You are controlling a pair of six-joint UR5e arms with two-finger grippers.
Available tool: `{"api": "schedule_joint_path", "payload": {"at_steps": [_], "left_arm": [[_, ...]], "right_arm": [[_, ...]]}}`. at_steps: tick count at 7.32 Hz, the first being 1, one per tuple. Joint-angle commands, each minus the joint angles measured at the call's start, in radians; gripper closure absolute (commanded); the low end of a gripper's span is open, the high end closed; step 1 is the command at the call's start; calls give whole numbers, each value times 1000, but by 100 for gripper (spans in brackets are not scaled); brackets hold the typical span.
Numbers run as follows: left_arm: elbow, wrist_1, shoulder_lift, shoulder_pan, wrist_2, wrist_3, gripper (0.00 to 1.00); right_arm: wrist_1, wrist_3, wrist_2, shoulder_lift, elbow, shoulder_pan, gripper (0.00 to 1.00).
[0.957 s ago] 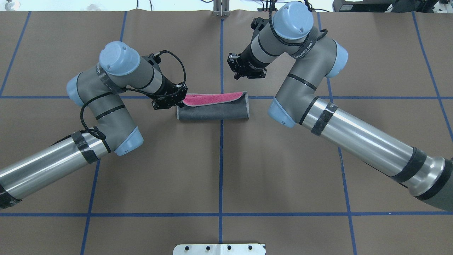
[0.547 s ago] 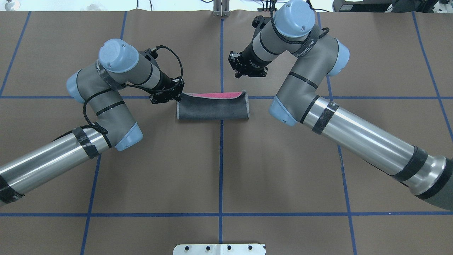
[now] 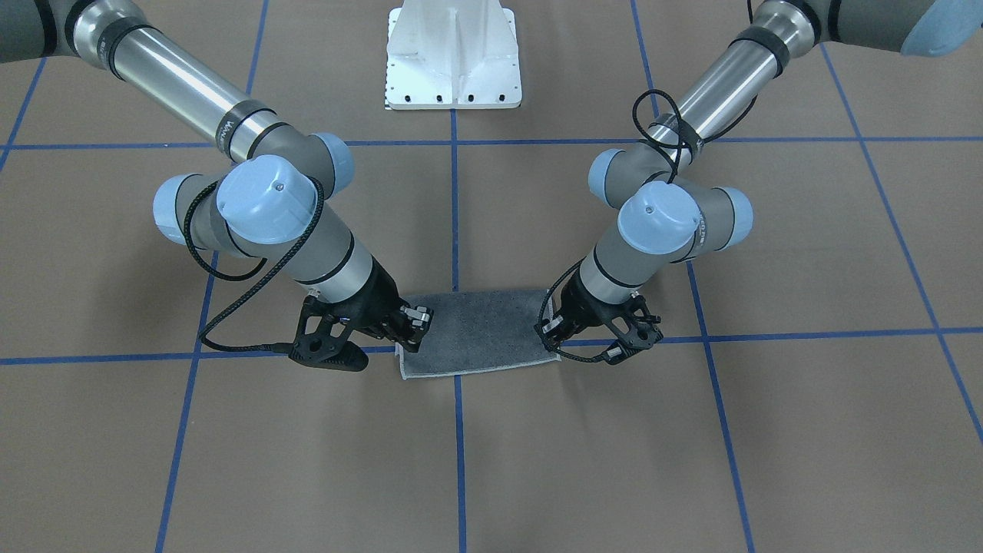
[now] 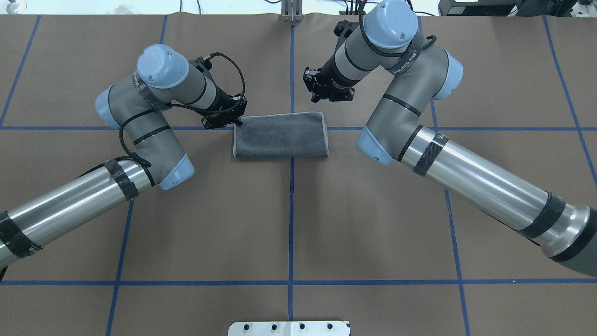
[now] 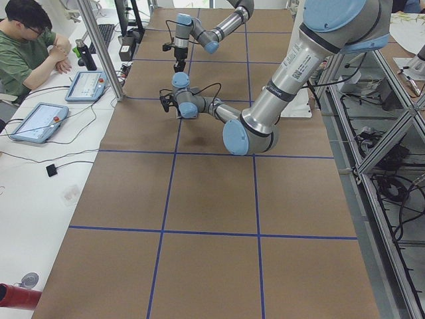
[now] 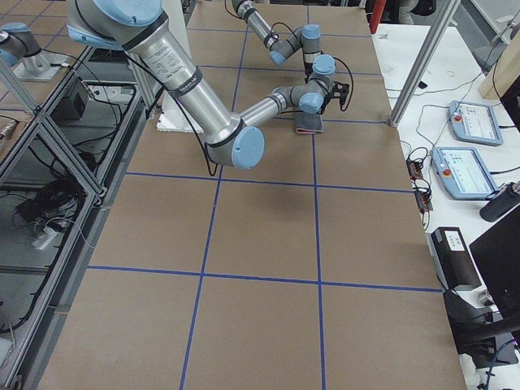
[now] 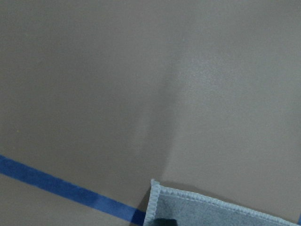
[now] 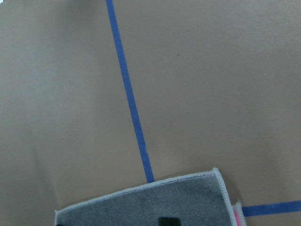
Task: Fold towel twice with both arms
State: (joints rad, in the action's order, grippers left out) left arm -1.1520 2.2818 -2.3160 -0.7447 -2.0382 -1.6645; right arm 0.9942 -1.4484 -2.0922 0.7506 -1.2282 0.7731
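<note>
Brown papered table [image 4: 373,224], blue tape grid [image 4: 291,210]. Towel [image 4: 280,135] lies flat near centre, folded once into long rectangle, grey face up. Left gripper [image 4: 235,121] down at towel's far left corner, tip touching edging; jaws are shut, pinching it. Right gripper [image 4: 328,93] just beyond far right corner in overhead view, carrying nothing; its jaws are also shut.

Your brown worktop [image 4: 210,224] carries a grid of blue tape lines [image 4: 291,210] and a white bolted base [image 3: 453,54]; a touchscreen pendant [image 5: 32,122] lies alongside.
</note>
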Motion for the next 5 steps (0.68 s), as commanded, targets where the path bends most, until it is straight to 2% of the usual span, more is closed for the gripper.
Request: {"api": "schedule_joint_path", "payload": {"at_steps": [1,2,3,4,5], "left_arm": [[-6,-2,-20,-56,-25,3,69],[-9,1,-20,-68,-48,9,21],[-34,-2,-14,-70,-63,31,1],[-69,-10,-10,-70,-110,23,0],[-95,-16,-8,-68,-115,19,0]], "right_arm": [[-3,0,0,24,-28,0,100],[-5,-1,-2,59,-63,0,100],[-8,-3,-8,73,-74,0,53],[-6,0,-6,82,-82,0,5],[0,0,-8,107,-123,0,1]]}}
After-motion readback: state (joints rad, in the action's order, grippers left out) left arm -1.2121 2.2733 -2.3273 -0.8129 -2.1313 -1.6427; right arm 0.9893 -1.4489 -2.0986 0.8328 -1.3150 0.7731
